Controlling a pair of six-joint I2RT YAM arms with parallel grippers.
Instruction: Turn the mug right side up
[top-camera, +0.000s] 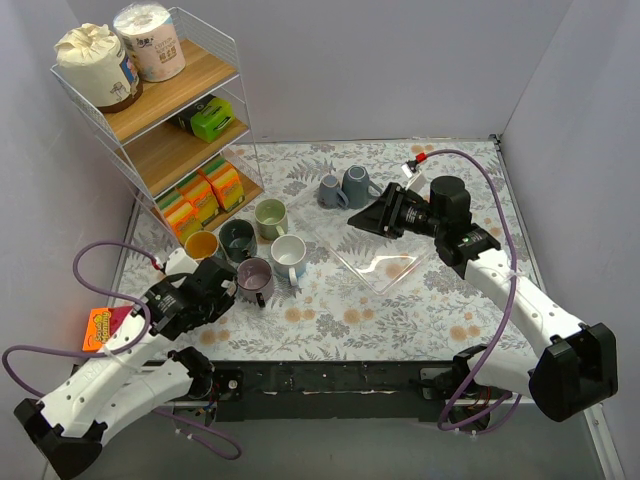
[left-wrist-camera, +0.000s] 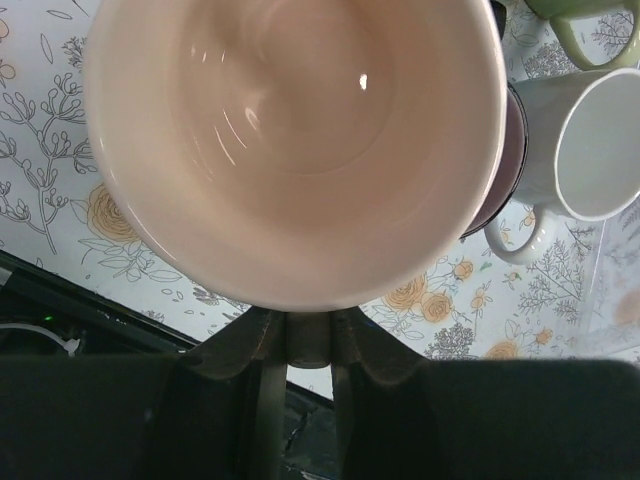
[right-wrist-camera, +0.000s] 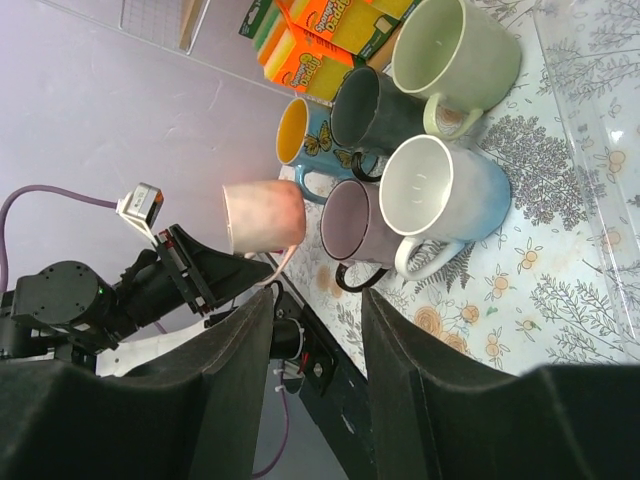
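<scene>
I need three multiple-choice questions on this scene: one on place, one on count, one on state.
1. Where is the pink mug? A) in the clear tray B) held by the left gripper C) on the shelf
2. How many toilet paper rolls stand on the top shelf? A) one B) two C) four
3. What is the state of the right gripper? A) jaws open, empty B) shut on a white mug C) shut on a sponge
Answers: B, its jaws clamp the raised mug; B, two wrapped rolls; A, the jaws stand apart, empty.
</scene>
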